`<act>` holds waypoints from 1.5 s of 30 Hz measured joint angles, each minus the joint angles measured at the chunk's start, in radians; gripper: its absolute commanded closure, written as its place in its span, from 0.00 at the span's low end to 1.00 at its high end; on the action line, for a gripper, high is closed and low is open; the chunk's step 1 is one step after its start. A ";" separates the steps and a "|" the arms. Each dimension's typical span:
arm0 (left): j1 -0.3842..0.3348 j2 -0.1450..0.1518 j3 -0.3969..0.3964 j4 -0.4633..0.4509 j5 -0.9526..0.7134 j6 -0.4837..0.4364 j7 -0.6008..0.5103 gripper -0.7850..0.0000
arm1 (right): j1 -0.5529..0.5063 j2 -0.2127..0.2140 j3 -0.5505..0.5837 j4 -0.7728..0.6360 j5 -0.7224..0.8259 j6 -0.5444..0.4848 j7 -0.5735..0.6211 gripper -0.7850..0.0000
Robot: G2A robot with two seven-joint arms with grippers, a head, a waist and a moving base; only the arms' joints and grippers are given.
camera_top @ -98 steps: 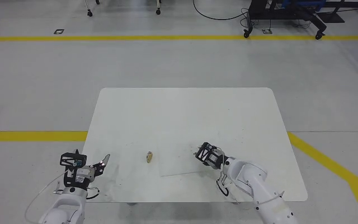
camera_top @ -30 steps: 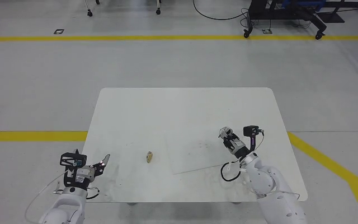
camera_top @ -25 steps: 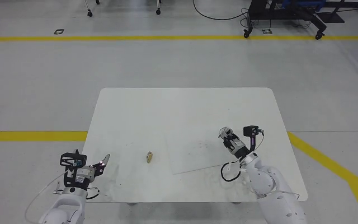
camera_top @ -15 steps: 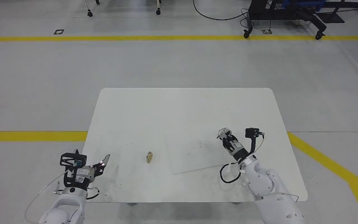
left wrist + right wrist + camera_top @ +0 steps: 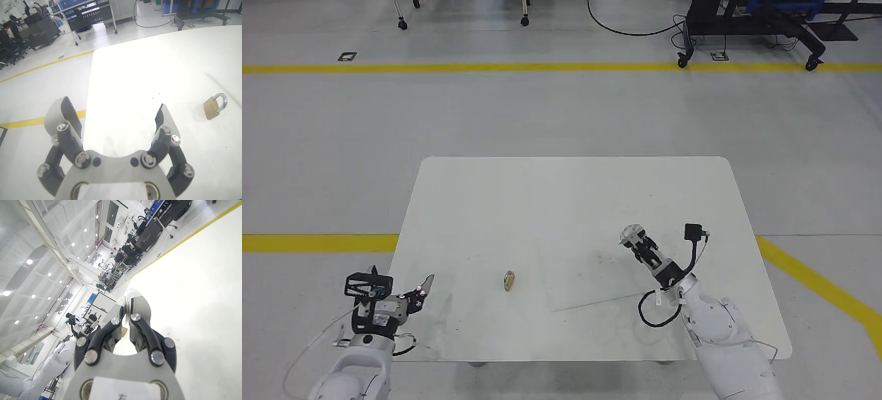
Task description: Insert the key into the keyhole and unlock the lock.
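Brass padlock (image 5: 509,280) (image 5: 213,108) with a curved silver shackle lay on the white rounded worktop (image 5: 572,190) (image 5: 151,66), in the front half and left of the middle. It was in the same spot as in every earlier frame, untouched and well apart from both arms. The left hand (image 5: 402,285) (image 5: 113,106) hovered at the worktop's front left corner with its two dark-padded fingers (image 5: 70,111) spread wide and nothing between them. It pointed across the surface with the padlock off to one side, and it had barely shifted from where it was a few seconds before. The right hand (image 5: 630,236) (image 5: 126,298) had changed most. About three seconds earlier it was low over the front middle of the worktop, close to the surface. A second ago it was already raised and farther back on the right half, and in the last half second it had edged a little farther back and toward the middle, its tips aimed at the rear left. Its fingers were pressed almost together on a thin silvery sliver that looked like the small metal key (image 5: 125,310). Little of the key showed between the pads, so its shape could not be made out. Key and padlock were well apart, with bare worktop (image 5: 198,285) between them.
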State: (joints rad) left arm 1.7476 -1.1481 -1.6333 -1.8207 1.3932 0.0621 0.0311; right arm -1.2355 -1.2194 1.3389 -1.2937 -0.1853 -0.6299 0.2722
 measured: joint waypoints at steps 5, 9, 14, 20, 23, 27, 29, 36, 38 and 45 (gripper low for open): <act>0.040 -0.008 -0.015 -0.149 -0.038 -0.006 0.056 0.00 | -0.002 -0.004 -0.028 -0.014 0.032 0.004 0.033 1.00; -0.009 -0.010 0.030 -0.211 -0.232 -0.154 0.006 0.00 | 0.030 -0.013 -0.078 -0.003 0.102 -0.029 0.108 1.00; -0.180 -0.015 0.166 -0.161 -0.522 -0.394 -0.213 0.00 | 0.066 -0.025 -0.120 0.018 0.087 -0.035 0.064 1.00; -0.359 -0.011 0.219 -0.057 -0.886 -0.522 -0.557 0.00 | 0.026 -0.019 -0.084 -0.023 0.027 -0.060 -0.004 1.00; -0.347 -0.011 0.218 -0.059 -0.837 -0.518 -0.530 0.00 | 0.027 -0.019 -0.085 -0.022 0.028 -0.060 -0.003 1.00; -0.341 -0.012 0.225 -0.058 -0.842 -0.514 -0.485 0.00 | 0.027 -0.019 -0.085 -0.022 0.028 -0.060 -0.002 1.00; -0.333 -0.014 0.247 -0.053 -0.877 -0.514 -0.491 0.00 | 0.027 -0.019 -0.085 -0.023 0.029 -0.059 -0.003 1.00; -0.412 -0.030 0.348 0.064 -1.171 -0.578 -0.515 0.00 | 0.047 -0.038 -0.149 -0.049 0.072 -0.076 -0.037 1.00; -0.438 -0.034 0.373 0.099 -1.200 -0.579 -0.518 0.13 | 0.061 -0.044 -0.170 -0.035 0.073 -0.076 -0.048 1.00; -0.543 -0.059 0.493 0.242 -1.323 -0.585 -0.541 0.57 | 0.098 -0.059 -0.208 0.021 0.061 -0.087 -0.079 1.00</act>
State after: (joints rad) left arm 1.2051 -1.2066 -1.1407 -1.5782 0.0701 -0.5225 -0.5101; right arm -1.1375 -1.2788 1.1308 -1.2724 -0.1240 -0.7165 0.1930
